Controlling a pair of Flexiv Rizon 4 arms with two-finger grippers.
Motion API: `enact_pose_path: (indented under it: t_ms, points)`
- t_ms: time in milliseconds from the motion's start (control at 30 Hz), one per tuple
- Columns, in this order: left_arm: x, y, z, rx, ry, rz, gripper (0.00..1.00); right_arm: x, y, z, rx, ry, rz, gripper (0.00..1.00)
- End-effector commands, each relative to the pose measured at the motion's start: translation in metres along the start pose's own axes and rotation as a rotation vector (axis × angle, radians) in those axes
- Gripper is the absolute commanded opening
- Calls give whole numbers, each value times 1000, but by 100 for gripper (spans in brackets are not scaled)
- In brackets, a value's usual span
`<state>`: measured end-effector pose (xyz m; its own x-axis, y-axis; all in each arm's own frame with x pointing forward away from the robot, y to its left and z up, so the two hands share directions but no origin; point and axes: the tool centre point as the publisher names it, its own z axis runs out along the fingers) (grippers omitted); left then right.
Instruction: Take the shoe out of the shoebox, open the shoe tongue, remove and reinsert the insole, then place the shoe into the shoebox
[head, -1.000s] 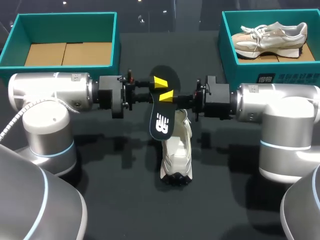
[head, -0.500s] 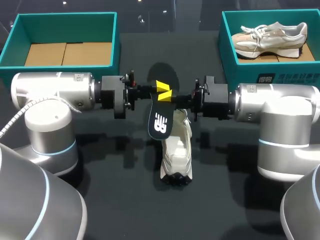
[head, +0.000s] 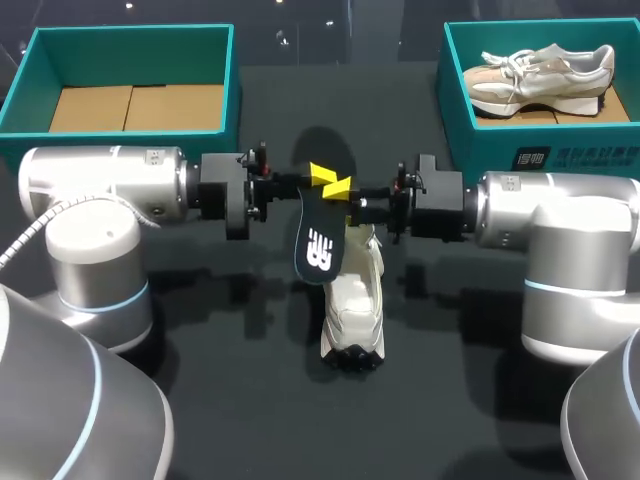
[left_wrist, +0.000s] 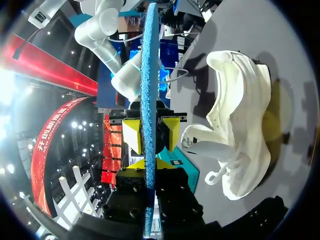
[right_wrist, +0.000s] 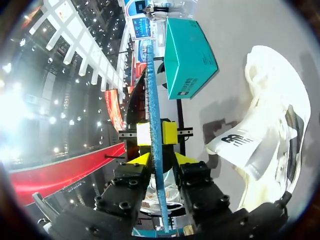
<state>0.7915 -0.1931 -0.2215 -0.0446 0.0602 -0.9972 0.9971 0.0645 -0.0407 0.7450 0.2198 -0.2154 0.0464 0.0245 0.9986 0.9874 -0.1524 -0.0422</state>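
Left tool (head: 321, 178) and right tool (head: 343, 188) both pinch upright insole (head: 318, 245); shoe (head: 352, 305) lies at 6 o'clock, axis 12-to-6.

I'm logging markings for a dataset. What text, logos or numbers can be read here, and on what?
insole: a white logo only, no readable words.
right shoebox, front label: white print, too small to read.
shoe, tongue: a dark logo, no readable words.
left arm and right arm: small stickers, too small to read.
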Motion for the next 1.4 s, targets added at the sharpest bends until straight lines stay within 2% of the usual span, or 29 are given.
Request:
enact_pose_path:
  t_ms: [33, 167, 333, 400, 767, 900, 1067, 1200, 1267, 1300, 1400]
  points:
    - [-4, -11, -21, -14, 16, -8, 0, 7, -10, -30, -10, -21, -48, 100]
    - [-7, -18, -34, -15, 33, -43, 0, 11, -12, -49, 2, -81, -145, 100]
    - [-10, -30, -45, -8, 46, -102, 0, 8, -11, -70, 74, -105, -292, 100]
    - [-11, -34, -49, 14, 74, -89, 0, 8, -11, -70, 74, -105, -292, 100]
    - [-11, -34, -49, 14, 74, -89, 0, 8, -11, -70, 74, -105, -292, 100]
    - [-11, -42, -50, 33, 68, -176, 0, 11, -22, -80, 181, -225, -465, 100]
    - [-11, -59, -54, 43, 91, -243, 0, 10, -30, -96, 278, -330, -646, 100]
    - [-13, -77, -56, 68, 102, -329, 0, 3, -34, -109, 315, -365, -729, 100]
    - [-16, -86, -57, 99, 103, -371, 0, -2, -35, -113, 380, -393, -763, 100]
    - [-16, -86, -57, 99, 103, -371, 0, -6, -35, -115, 417, -403, -759, 100]
    - [-16, -86, -57, 99, 103, -371, 0, -6, -35, -115, 417, -403, -759, 100]
